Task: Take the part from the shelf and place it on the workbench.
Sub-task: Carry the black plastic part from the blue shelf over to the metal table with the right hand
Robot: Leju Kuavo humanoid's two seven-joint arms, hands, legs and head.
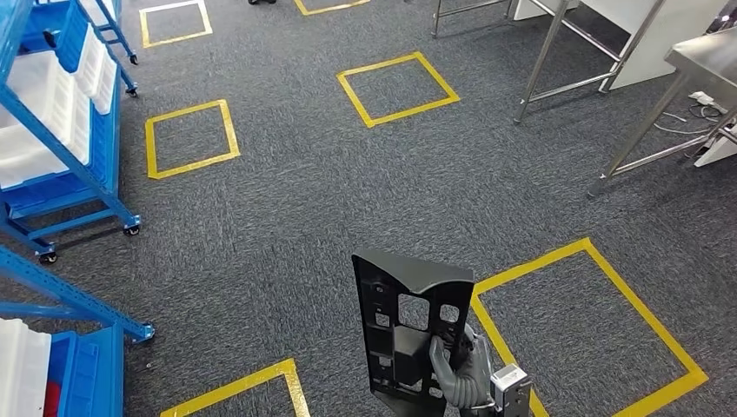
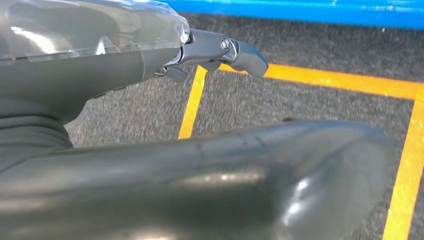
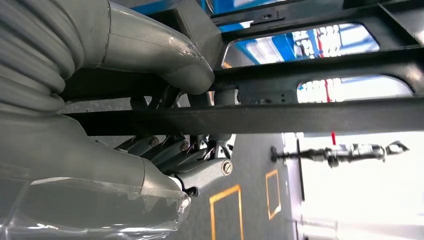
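The part (image 1: 408, 326) is a black plastic panel with several cut-outs. It stands upright over the carpet at the bottom middle of the head view, and my right hand (image 1: 458, 363) grips it from behind at its lower half. In the right wrist view the thumb lies over one bar of the part (image 3: 310, 115) and the fingers (image 3: 200, 172) curl under it, so my right hand (image 3: 100, 165) is closed around the bar. My left hand (image 2: 100, 75) hangs above the carpet holding nothing, its fingers (image 2: 235, 50) stretched apart from the thick thumb. The steel workbench (image 1: 706, 54) is at the far right.
Blue wheeled shelves (image 1: 82, 187) with white bins stand along the left, and another blue rack (image 1: 78, 304) is at the lower left. Yellow tape squares (image 1: 397, 89) mark the grey carpet. Steel table legs (image 1: 543, 56) and cables (image 1: 695, 113) are at the upper right.
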